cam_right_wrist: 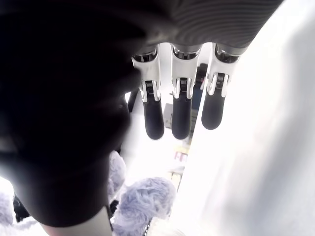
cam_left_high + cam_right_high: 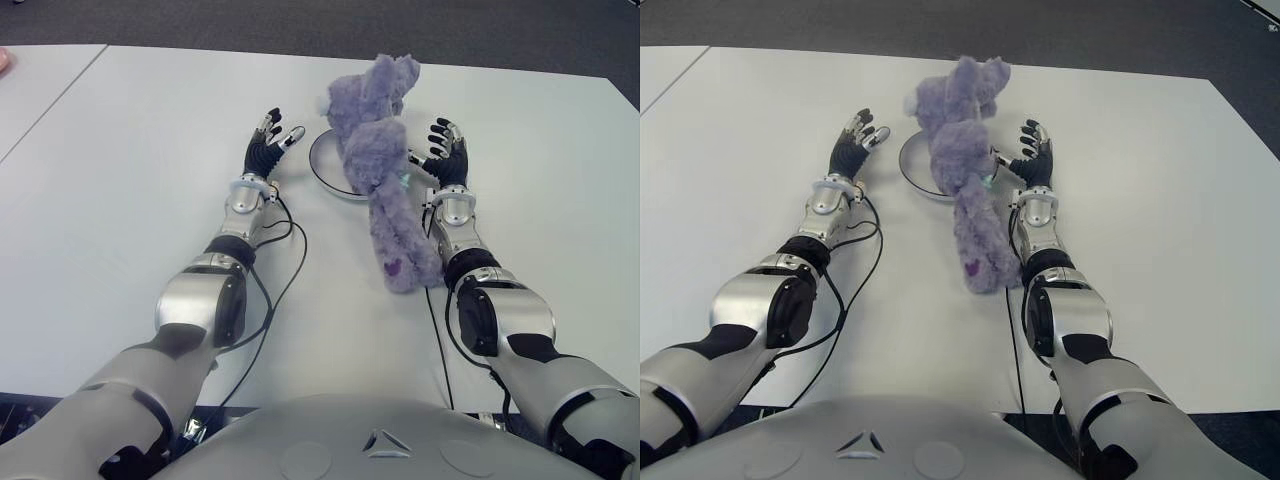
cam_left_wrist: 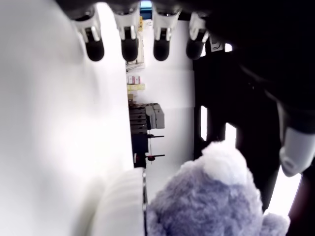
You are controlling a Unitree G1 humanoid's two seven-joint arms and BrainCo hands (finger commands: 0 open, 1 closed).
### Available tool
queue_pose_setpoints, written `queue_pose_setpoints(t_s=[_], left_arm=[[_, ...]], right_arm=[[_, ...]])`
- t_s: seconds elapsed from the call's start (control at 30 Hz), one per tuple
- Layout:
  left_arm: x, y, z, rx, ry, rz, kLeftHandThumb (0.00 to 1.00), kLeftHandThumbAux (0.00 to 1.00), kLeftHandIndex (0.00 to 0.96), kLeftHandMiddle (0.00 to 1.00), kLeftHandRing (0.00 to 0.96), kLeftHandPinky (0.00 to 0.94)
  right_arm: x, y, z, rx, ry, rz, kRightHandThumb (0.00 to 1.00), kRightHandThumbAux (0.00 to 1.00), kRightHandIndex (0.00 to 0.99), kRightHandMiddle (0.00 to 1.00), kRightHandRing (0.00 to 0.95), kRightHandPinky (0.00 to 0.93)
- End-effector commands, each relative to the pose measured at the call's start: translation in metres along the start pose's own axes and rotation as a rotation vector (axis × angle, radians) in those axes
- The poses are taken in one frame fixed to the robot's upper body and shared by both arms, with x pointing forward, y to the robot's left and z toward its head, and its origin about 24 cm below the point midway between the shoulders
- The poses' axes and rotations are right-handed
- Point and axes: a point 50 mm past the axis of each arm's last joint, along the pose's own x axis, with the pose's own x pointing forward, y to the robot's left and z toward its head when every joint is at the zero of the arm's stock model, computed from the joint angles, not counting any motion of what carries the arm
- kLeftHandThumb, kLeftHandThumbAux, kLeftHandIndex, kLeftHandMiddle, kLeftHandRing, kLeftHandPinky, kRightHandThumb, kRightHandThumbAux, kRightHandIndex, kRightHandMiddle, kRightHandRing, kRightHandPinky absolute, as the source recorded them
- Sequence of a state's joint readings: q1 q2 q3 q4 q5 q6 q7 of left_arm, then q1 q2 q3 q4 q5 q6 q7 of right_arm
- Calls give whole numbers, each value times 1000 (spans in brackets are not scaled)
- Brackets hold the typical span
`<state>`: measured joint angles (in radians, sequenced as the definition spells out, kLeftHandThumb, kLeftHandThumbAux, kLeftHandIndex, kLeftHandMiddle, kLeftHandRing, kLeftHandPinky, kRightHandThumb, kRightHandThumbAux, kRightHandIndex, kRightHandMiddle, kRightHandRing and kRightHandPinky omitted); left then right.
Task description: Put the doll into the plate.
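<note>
Purple plush is what I'm steering around: the doll lies stretched across the table, its head end draped over the white plate and its legs trailing back toward me, off the plate and just beside my right forearm. So it's only partly in, by my reading.

My left hand shows just left of the plate with fingers extended and nothing in them; its wrist view shows straight fingertips and the doll's fur and the plate rim close by. My right hand is just right of the doll's middle, fingers also straight and spread, gripping nothing, though the thumb side looks close to the fur, and I can't tell if it touches.

To finish this well, I'd bring both open hands in from either side, cup the doll's body, and gather the trailing legs forward so the whole toy bunches over the plate. The plush is soft and floppy, so a one-sided push will likely just fold it or slide the light plate away; I'd brace the plate's left rim while the right hand scoops.
</note>
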<state>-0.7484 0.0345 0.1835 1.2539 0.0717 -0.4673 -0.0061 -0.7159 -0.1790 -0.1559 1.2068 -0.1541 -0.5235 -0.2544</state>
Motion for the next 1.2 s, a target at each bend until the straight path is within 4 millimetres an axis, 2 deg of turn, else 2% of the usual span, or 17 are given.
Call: queue_pose_setpoints(t_s=[0.03,0.23,0.47,1.2], left_arm=[[-66,-11,-105,-12,493,-64,0,602,14,27,24,75],[-66,-11,-106,4,501,-61,0,628,13,21,16,68],[-67,-11,-105,12,489,-35,0,645,27,24,21,85],[-69,-9,-107,-12,488,103,0,718,93,60,63,127]], right_arm=[[-106,21,-114,6,481,64,0,794,100,150,157,164],[-106,20,-114,-13,488,55,0,767,50,85,95,105],[-107,20,-116,-18,509,50,0,768,23,54,61,89],[-107,19,-117,-28,515,47,0,811,84,114,110,143]])
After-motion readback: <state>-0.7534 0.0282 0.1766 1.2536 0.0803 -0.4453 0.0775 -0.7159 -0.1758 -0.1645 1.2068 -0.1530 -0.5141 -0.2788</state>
